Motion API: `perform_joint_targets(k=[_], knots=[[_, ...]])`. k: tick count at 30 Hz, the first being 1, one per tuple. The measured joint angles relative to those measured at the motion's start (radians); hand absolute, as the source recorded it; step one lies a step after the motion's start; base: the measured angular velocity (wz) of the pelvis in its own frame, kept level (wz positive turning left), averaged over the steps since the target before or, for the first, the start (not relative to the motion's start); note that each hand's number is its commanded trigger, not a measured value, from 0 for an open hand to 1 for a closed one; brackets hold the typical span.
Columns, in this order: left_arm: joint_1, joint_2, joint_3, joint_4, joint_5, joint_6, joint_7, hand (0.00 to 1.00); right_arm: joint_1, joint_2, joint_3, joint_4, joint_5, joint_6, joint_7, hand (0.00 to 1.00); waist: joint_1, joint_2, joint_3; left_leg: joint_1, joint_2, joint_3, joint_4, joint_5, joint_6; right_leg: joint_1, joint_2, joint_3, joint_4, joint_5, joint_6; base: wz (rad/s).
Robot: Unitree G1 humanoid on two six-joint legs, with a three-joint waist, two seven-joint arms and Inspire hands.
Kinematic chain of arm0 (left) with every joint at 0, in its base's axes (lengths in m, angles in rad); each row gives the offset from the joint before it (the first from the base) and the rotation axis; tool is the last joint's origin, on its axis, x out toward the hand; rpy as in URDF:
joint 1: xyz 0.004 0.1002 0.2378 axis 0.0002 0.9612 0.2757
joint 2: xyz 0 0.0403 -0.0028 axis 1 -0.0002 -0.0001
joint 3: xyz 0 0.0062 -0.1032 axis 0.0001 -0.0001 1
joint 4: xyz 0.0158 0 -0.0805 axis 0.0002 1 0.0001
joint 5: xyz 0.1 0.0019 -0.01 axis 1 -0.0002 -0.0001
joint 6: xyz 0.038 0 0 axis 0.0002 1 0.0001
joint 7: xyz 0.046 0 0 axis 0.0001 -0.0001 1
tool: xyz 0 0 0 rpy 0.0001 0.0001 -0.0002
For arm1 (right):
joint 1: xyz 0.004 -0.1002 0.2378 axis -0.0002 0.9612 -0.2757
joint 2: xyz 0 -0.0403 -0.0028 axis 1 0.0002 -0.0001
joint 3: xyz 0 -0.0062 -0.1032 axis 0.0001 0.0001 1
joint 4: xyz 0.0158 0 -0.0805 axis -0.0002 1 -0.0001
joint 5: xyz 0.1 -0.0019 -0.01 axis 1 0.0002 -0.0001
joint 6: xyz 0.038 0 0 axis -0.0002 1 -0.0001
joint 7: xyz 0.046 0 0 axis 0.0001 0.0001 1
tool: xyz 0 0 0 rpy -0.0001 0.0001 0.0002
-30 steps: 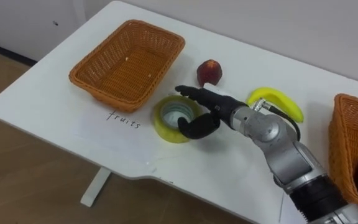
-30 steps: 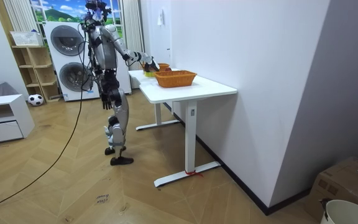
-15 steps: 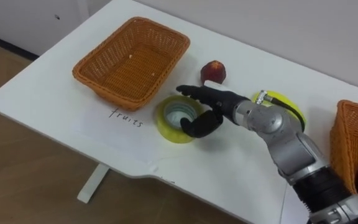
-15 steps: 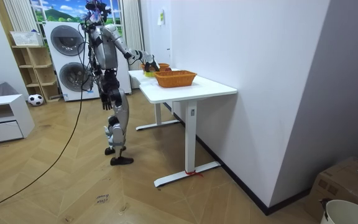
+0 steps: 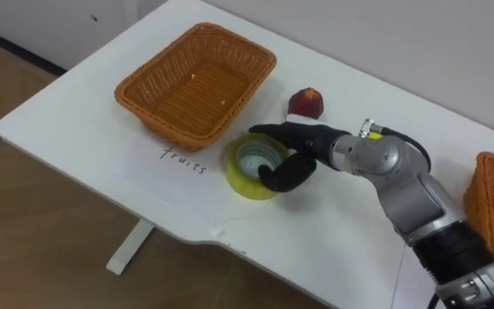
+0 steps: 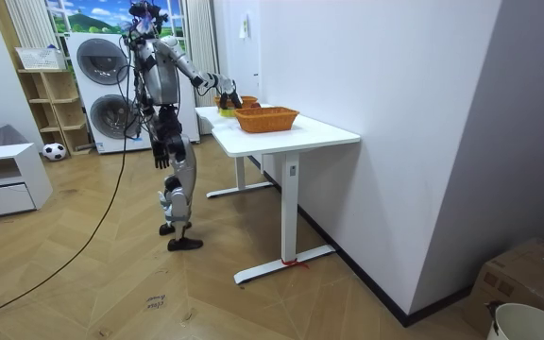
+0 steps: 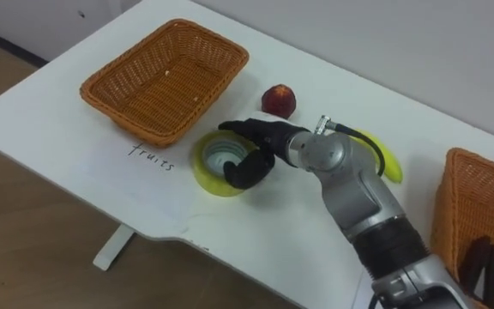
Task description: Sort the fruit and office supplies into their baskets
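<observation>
Black on yellow: lays the fingers (image 5: 268, 130) across the far rim of the tape roll (image 5: 237, 180), curls the thumb (image 5: 283, 174) against its right wall, but does not yet pinch the roll in the right hand (image 5: 309, 146). Rests the roll flat on the white table (image 5: 75, 146), hole up. Finds the wicker fruit basket (image 5: 170, 129) just beyond and left of the roll, a red fruit (image 5: 306, 103) close behind it, a banana (image 7: 386, 161) to its right, and a second basket (image 7: 470, 197) well to its right. Hangs the left hand (image 6: 161, 151) by the hip, well away from the roll, fingers too small to tell.
</observation>
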State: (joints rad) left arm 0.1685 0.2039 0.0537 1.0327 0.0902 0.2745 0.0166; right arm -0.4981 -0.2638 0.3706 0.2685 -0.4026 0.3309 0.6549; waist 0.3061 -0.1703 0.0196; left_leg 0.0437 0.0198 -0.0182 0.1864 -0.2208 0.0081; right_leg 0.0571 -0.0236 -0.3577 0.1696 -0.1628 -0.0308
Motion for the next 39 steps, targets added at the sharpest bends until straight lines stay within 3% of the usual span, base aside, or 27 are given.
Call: perform_joint_targets(k=[3,9,11,20,28,39], knots=[[-0.018,0.005,-0.002,0.010,0.000,0.008,0.003,0.00,-0.014,0.000,0.002,0.007,0.000,0.020,0.014,0.00,0.000,-0.005,0.0006,0.000,-0.001,0.000,-0.002,0.000,0.000,0.000,0.000,0.000,0.000,0.000,0.000,0.00],[-0.022,0.009,-0.018,0.011,0.000,0.009,0.022,0.00,-0.036,0.000,0.003,0.033,0.000,0.021,0.038,0.00,0.002,-0.008,-0.0014,0.000,0.000,0.000,-0.003,0.000,0.000,-0.002,0.007,0.005,0.000,0.000,0.000,0.00],[-0.025,0.009,-0.018,0.017,0.000,0.009,0.022,0.00,-0.038,0.000,0.003,0.033,-0.001,0.021,0.046,1.00,0.002,-0.011,-0.0031,0.001,0.000,0.001,-0.004,0.000,0.000,-0.003,0.007,0.009,0.000,0.000,0.000,0.00],[-0.043,0.019,-0.015,0.029,0.001,0.008,0.022,0.00,-0.093,-0.016,0.014,0.082,-0.046,0.020,0.042,1.00,0.008,-0.014,-0.0056,0.003,-0.001,-0.011,-0.003,0.000,0.000,-0.004,0.007,0.016,-0.001,0.000,0.000,0.02],[-0.058,0.029,-0.015,0.034,0.001,0.007,0.019,0.00,-0.093,-0.041,0.049,0.092,-0.100,0.030,0.050,1.00,0.030,-0.019,-0.0056,0.003,0.000,-0.013,-0.003,0.000,0.000,-0.006,0.006,0.054,-0.002,0.000,0.000,0.01],[-0.070,0.038,0.004,0.049,0.000,0.004,0.015,0.00,-0.093,-0.052,0.054,0.091,-0.121,0.042,0.097,1.00,0.028,-0.021,-0.0047,0.002,0.000,-0.012,-0.003,0.000,0.000,-0.007,0.008,0.056,-0.002,0.000,0.000,0.00]])
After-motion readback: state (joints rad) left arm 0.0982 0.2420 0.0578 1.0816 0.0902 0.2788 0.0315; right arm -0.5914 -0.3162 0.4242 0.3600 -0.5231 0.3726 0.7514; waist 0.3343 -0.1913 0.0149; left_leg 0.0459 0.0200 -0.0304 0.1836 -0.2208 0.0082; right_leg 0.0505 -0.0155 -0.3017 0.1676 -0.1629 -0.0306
